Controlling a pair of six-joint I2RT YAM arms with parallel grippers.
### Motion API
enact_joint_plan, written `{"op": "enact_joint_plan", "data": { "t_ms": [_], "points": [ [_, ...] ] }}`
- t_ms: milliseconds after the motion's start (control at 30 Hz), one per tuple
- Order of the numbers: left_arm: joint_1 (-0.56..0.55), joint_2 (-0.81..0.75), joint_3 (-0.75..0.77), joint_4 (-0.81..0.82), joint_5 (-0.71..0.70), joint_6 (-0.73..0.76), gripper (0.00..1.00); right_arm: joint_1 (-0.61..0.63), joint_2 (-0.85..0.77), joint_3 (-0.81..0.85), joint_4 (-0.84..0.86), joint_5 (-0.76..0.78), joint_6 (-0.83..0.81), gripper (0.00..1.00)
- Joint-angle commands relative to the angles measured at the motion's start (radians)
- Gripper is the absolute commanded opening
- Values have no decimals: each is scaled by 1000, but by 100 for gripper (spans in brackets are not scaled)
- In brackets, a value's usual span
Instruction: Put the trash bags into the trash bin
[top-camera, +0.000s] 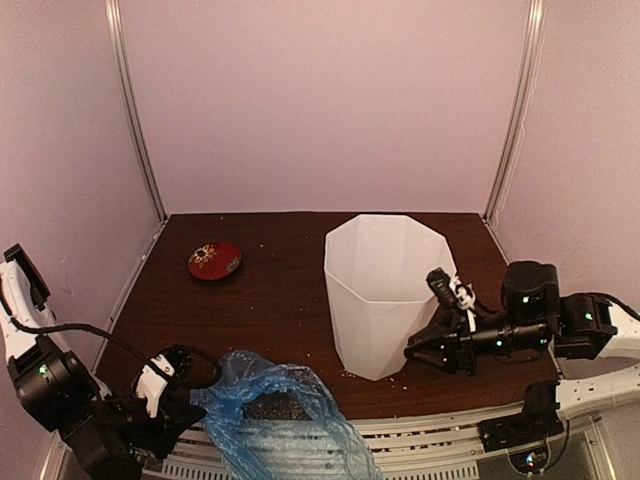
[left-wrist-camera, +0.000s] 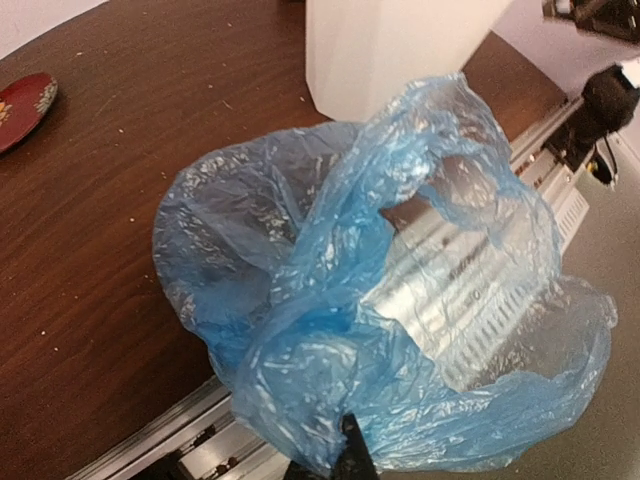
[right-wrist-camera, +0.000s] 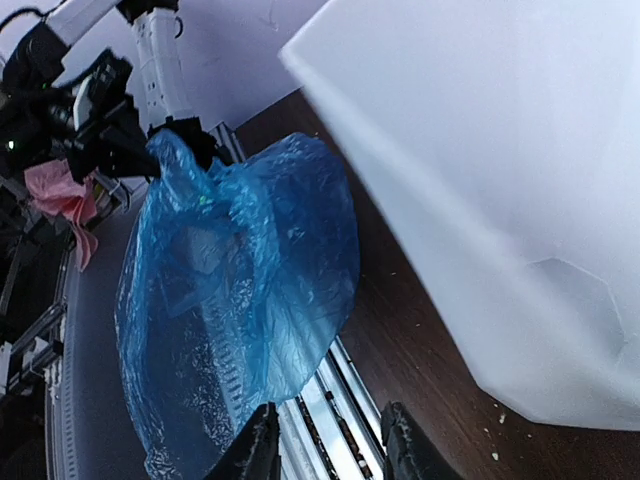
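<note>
The light-blue trash bag (top-camera: 280, 420) hangs crumpled over the table's near edge, its mouth puffed open. My left gripper (top-camera: 190, 392) is shut on one corner of it at the near left. In the left wrist view the trash bag (left-wrist-camera: 360, 300) fills the middle of the frame and only one dark fingertip (left-wrist-camera: 355, 452) pokes out under the film. The tall white trash bin (top-camera: 385, 290) stands upright right of centre. My right gripper (top-camera: 418, 352) sits low beside the bin's near right wall, open, with nothing between its fingers (right-wrist-camera: 262, 440). The right wrist view shows the trash bag (right-wrist-camera: 250, 270) ahead and the trash bin (right-wrist-camera: 500, 180) on the right.
A small red plate (top-camera: 214, 259) lies at the back left of the dark wooden table (top-camera: 270, 310). Metal rails (top-camera: 440, 430) run along the near edge. Pale walls close the back and sides. A pink cloth (right-wrist-camera: 65, 195) hangs off the table.
</note>
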Motion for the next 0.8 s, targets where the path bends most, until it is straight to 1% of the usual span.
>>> {"op": "enact_joint_plan", "data": {
  "t_ms": [0,100,200,267,333,467,567,767],
  "points": [
    [-3,-85,-23,-91,-182,-154,0,254,208,23,156,301,-4,38],
    [-2,-142,-35,-29,-250,-80,0,383,393,87,178,410,-19,44],
    [1,-169,-40,12,-269,-22,0,458,547,160,189,554,3,53],
    [6,-169,-44,3,-257,-24,0,482,620,210,189,641,36,58],
    [12,-156,-49,-15,-232,-41,0,486,669,249,199,678,66,59],
    [21,-82,-35,-39,-201,-55,0,487,699,291,214,758,112,60],
    [21,-28,-15,-61,-197,-73,0,478,720,302,238,753,106,63],
    [21,-11,-1,-29,-206,-46,0,472,761,284,332,625,135,63]
  ]
}}
